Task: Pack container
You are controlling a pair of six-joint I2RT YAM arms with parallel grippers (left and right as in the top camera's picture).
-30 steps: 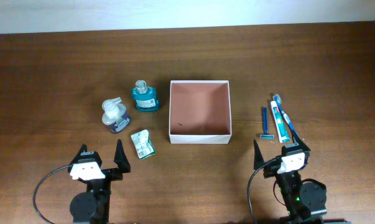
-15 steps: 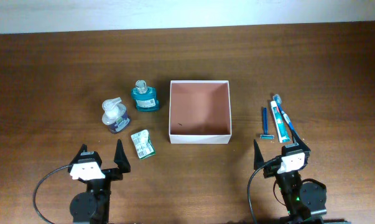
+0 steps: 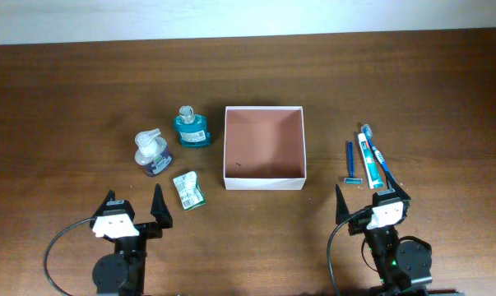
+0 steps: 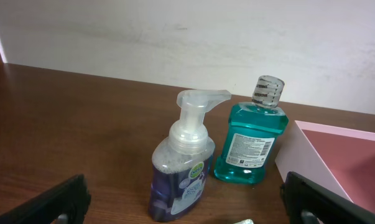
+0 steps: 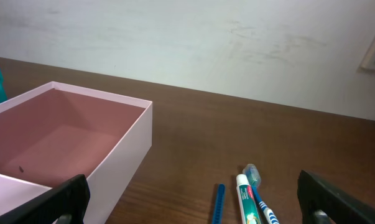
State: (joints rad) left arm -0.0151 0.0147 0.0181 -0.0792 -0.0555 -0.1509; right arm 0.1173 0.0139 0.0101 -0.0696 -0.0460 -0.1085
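The container [image 3: 264,144] sits open-topped and empty at the middle of the bench [image 3: 67,99]. Just beside its left wall stands a teal bottle [image 3: 192,128], with a clear pump bottle [image 3: 151,153] further left and a small green-and-white packet [image 3: 189,190] lying nearer the arms. Well apart on the right lie a blue razor [image 3: 350,163], a toothpaste tube [image 3: 368,158] and a toothbrush [image 3: 377,156], side by side. The left pincer [image 3: 134,194] and right pincer [image 3: 372,192] both stand with jaws wide apart, holding nothing, at the near edge.
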